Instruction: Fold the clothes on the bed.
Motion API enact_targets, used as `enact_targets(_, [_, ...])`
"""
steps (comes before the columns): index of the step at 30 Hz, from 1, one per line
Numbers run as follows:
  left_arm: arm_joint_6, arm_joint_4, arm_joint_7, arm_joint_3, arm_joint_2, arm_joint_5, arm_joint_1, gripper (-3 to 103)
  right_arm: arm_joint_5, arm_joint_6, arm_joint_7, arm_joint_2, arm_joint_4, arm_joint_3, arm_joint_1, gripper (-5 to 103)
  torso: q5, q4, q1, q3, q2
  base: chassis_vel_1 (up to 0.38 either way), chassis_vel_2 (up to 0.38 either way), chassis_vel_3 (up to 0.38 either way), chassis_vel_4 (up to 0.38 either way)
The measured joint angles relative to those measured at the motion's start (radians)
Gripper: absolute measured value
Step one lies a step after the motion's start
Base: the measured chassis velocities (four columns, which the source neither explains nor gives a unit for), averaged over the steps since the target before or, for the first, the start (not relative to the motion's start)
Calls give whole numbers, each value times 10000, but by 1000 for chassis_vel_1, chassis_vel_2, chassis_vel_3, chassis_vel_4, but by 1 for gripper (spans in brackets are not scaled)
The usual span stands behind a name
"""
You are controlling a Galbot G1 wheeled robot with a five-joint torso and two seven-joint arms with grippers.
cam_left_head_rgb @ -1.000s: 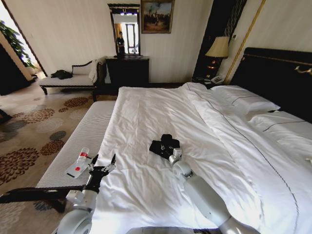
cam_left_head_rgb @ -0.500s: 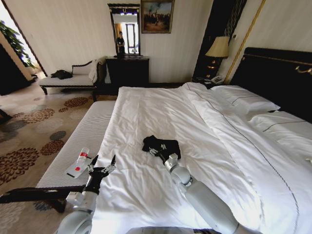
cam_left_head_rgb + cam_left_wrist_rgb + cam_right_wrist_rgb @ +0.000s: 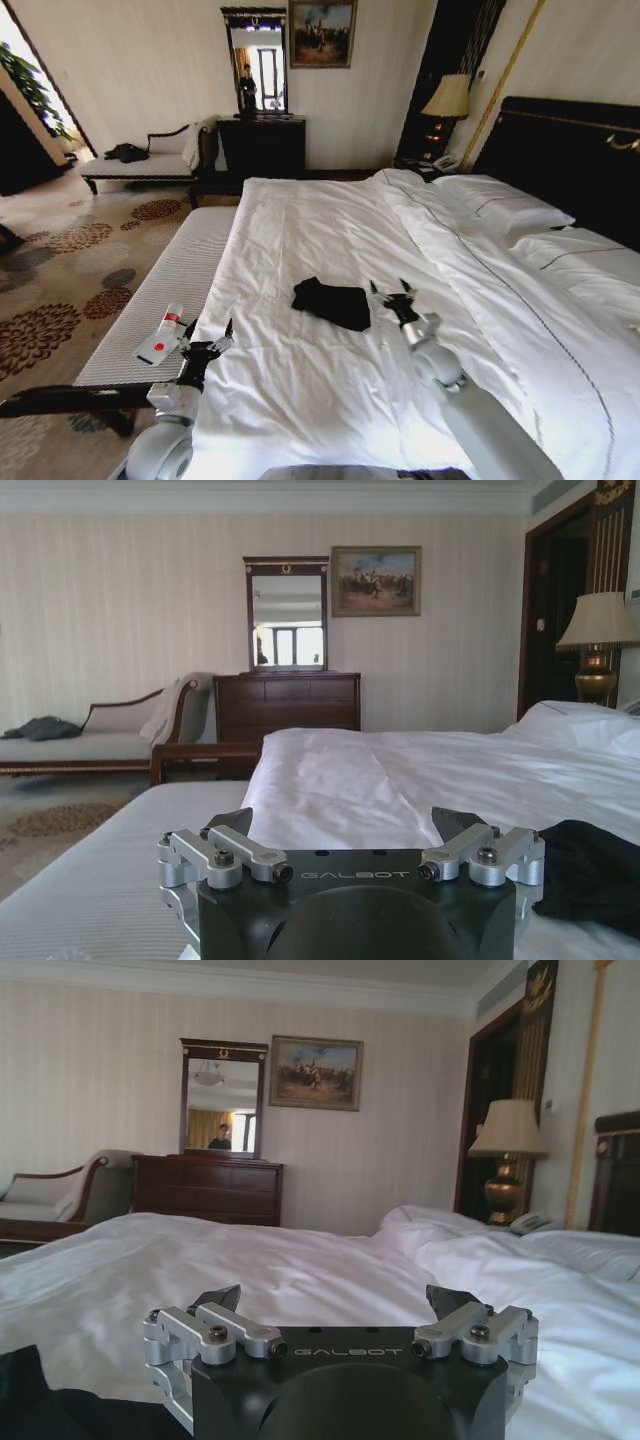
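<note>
Clothes [image 3: 333, 302] lie bunched on the bed [image 3: 300, 390], mid-duvet, nothing gripping them. My right gripper [image 3: 391, 291] sits just beside them on the headboard side, apart from the fabric, fingers spread & empty. My left gripper [image 3: 206, 338] hangs at the bed's bench-side edge, also spread, w/ nothing held.

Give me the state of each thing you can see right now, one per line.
Black top: bunched in a compact heap on the bed, free of both claws.
Right claw: open, empty, beside the top.
Left claw: open, empty, at the bed's left edge.
Lamp: off.
</note>
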Motion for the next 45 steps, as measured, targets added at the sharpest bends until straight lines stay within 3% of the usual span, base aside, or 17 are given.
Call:
enact_targets(2, [-20,-43,1,5,-6,201,31,100,-436,204,-43,137,296,401,-517,100,-3,5,0,-1,0,0,0,0,0])
enact_targets(4, [-174,-199,79,9,40,651,246,100,-1561,744,-199,702,1023,1140,-1845,100,0,6,0,-1,0,0,0,0,0])
enact_targets(6, [-284,-288,168,0,86,863,405,100,-1987,1025,-258,1074,1301,1384,-2422,100,1,1,0,0,0,0,0,0,0])
enact_targets(13, [-446,-551,345,-6,100,1185,1046,100,-2497,1465,-417,1992,2072,1766,-3491,100,-3,7,-2,-1,1,0,0,0,0])
enact_targets(45, [-436,-635,361,-8,82,1105,1134,100,-2474,1283,-459,1955,2012,1654,-3334,100,-4,5,1,1,-1,-1,-3,1,1])
